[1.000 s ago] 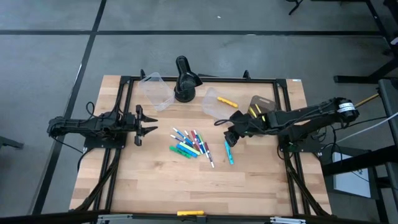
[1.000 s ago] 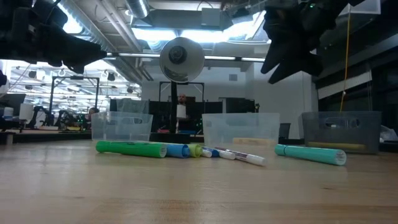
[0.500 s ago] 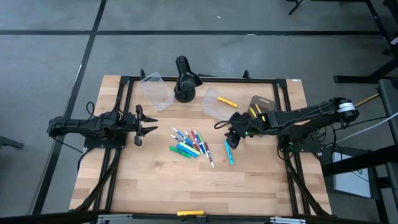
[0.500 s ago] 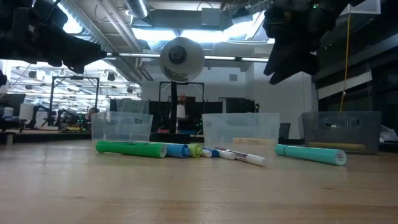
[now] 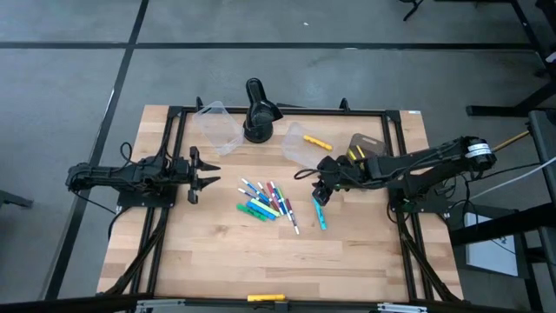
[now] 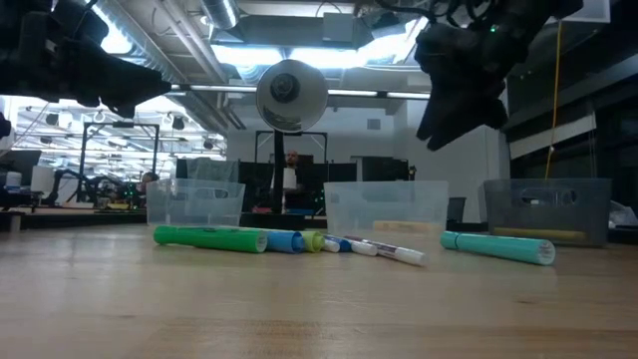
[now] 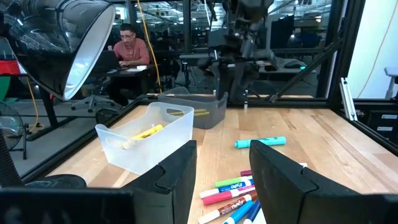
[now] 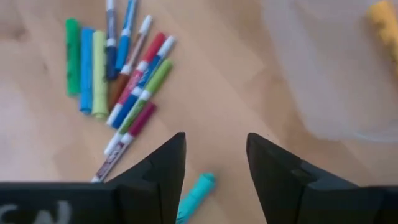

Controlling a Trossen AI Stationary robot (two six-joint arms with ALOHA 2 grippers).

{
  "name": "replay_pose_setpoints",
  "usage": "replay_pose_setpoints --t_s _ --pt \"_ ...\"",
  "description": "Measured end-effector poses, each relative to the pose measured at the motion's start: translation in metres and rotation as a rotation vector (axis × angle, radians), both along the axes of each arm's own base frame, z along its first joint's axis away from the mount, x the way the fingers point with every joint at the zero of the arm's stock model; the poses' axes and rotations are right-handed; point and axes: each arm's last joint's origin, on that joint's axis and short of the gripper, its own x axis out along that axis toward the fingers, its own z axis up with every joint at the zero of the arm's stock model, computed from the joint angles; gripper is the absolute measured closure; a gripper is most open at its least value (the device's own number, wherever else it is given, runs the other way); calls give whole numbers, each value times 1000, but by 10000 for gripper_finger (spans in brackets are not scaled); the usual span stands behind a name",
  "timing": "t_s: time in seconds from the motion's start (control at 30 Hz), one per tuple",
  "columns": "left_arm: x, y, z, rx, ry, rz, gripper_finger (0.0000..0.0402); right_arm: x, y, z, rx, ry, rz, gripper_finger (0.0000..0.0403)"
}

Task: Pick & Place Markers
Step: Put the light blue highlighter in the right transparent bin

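Several markers [image 5: 265, 200] in mixed colours lie flat in a loose pile at the table's middle, also in the right wrist view [image 8: 124, 68]. One cyan marker [image 5: 320, 213] lies apart on the wood to their right. A yellow marker [image 5: 317, 141] lies inside a clear tub [image 5: 300, 146]. My right gripper [image 5: 320, 193] hangs open above the cyan marker [image 8: 196, 196], slanting down, clear of the table in the low view [image 6: 454, 90]. My left gripper [image 5: 201, 172] waits open and level at the table's left side, pointing at the pile.
A black desk lamp [image 5: 258, 111] stands at the far edge between two clear tubs [image 5: 215, 124]. A grey bin [image 5: 365, 148] sits behind my right arm. Another yellow marker [image 5: 267, 297] lies at the near edge. A person [image 7: 130, 50] sits beyond the table.
My right gripper has rolled a little about its own pointing line while staying open above the cyan marker. The markers have not moved.
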Motion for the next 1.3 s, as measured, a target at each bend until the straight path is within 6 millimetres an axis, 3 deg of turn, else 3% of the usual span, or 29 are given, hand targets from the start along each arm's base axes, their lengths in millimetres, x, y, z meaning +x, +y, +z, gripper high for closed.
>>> replay_pose_setpoints --t_s 0.2,0.47,0.73,1.03,1.3 --pt "0 0 0 0 0 0 258 6 6 0 81 -20 175 233" --pt "0 0 0 0 0 0 258 2 17 -2 86 19 250 233" --pt "0 0 0 0 0 0 258 0 17 -8 80 111 213 233" --pt "0 0 0 0 0 0 258 20 17 -2 16 261 103 233" --pt "0 0 0 0 0 0 258 37 20 -32 54 339 13 233"
